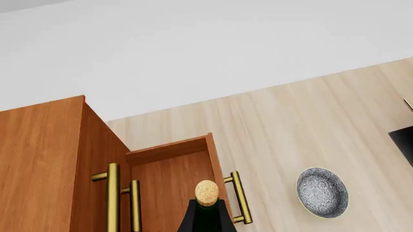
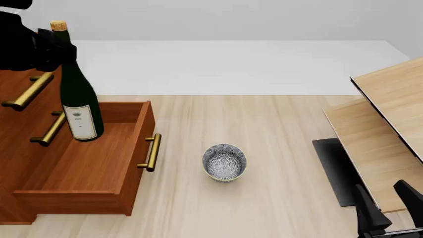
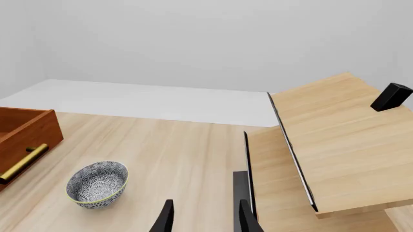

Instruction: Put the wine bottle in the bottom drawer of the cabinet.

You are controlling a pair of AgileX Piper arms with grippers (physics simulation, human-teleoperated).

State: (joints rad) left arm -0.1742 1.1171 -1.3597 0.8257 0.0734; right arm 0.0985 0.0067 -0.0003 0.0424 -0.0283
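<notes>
The wine bottle (image 2: 79, 99), dark green with a tan cork and a white label, leans slightly over the back of the open bottom drawer (image 2: 79, 166). My left gripper (image 2: 61, 52) is shut on its neck just below the cork. I cannot tell whether its base touches the drawer floor. In the left wrist view the cork of the wine bottle (image 1: 206, 192) shows above the bottom drawer (image 1: 169, 176), beside the cabinet (image 1: 38, 164). The cabinet (image 2: 17, 134) stands at the table's left. My right gripper (image 2: 391, 206) sits open and empty at the near right, also seen as the right gripper (image 3: 203, 220).
A speckled grey-white bowl (image 2: 225, 161) sits on the pale table to the right of the drawer's brass handle (image 2: 150, 152); the bowl (image 3: 96, 183) lies to the left of my right gripper. Tilted pale wooden boards (image 2: 390, 99) and a dark mat (image 2: 334, 168) occupy the right side.
</notes>
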